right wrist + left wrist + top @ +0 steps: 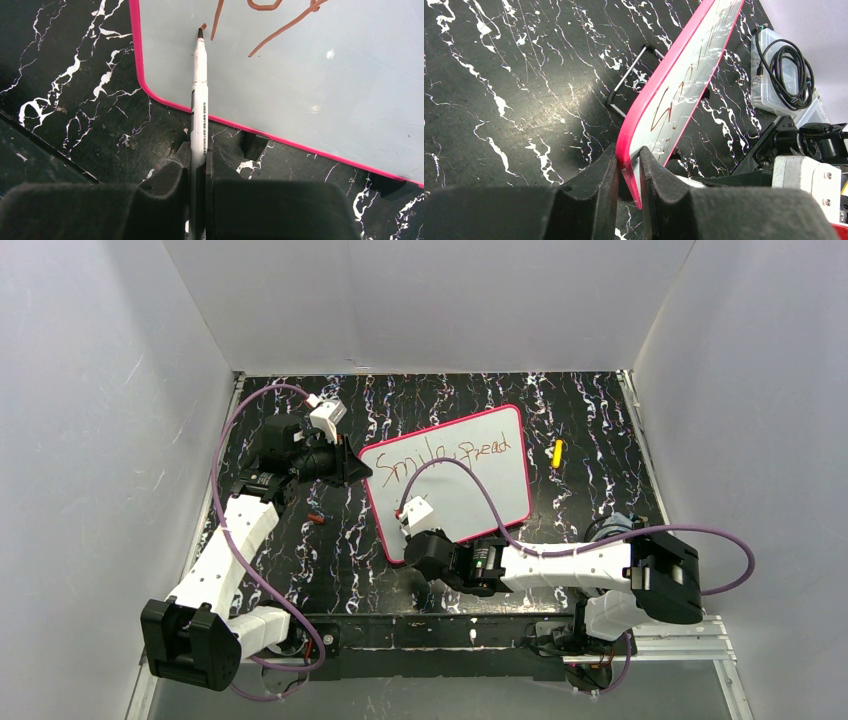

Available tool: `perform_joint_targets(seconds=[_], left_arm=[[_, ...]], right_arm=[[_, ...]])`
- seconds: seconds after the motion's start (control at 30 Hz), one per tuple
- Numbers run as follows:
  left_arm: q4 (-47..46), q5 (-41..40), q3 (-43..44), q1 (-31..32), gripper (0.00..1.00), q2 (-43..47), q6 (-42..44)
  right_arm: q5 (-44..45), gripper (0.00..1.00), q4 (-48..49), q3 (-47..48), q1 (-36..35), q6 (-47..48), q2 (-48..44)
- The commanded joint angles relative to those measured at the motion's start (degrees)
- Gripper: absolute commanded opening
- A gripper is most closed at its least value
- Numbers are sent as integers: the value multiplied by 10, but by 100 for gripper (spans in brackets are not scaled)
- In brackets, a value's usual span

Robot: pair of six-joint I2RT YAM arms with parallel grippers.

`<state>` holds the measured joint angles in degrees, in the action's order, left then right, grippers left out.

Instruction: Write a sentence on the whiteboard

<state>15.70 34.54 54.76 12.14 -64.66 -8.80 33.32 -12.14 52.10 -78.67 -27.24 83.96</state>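
Note:
The whiteboard (450,480), white with a pink frame, lies tilted on the black marbled table. A red-brown sentence (445,453) along its upper part reads "Smile, spread". My left gripper (352,468) is shut on the board's left edge. In the left wrist view, its fingers (629,160) pinch the pink rim of the whiteboard (684,85). My right gripper (199,155) is shut on a white marker (198,100). The marker's dark tip rests on the whiteboard (300,90) near its lower left corner, beside further red-brown strokes (280,22).
A small yellow object (558,452) lies on the table right of the board. A small red-brown cap (318,517) lies to its left. A clear box holding a black cable (781,70) stands near the right arm. Black clip feet (254,145) stick out under the board. White walls enclose the table.

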Motion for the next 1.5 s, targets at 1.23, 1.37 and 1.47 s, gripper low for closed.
perform_joint_targets(seconds=[1.23,1.37,1.47], left_arm=[[-7,1,3,3,0,13,10],[-7,1,3,3,0,14,11],[-7,0,3,2,0,14,10]], right_arm=[[-4,1,44,24,-4,-8,5],[3,1,79,-5,-10,-2,-48],[32,1,86,-31,-10,-10,-89]])
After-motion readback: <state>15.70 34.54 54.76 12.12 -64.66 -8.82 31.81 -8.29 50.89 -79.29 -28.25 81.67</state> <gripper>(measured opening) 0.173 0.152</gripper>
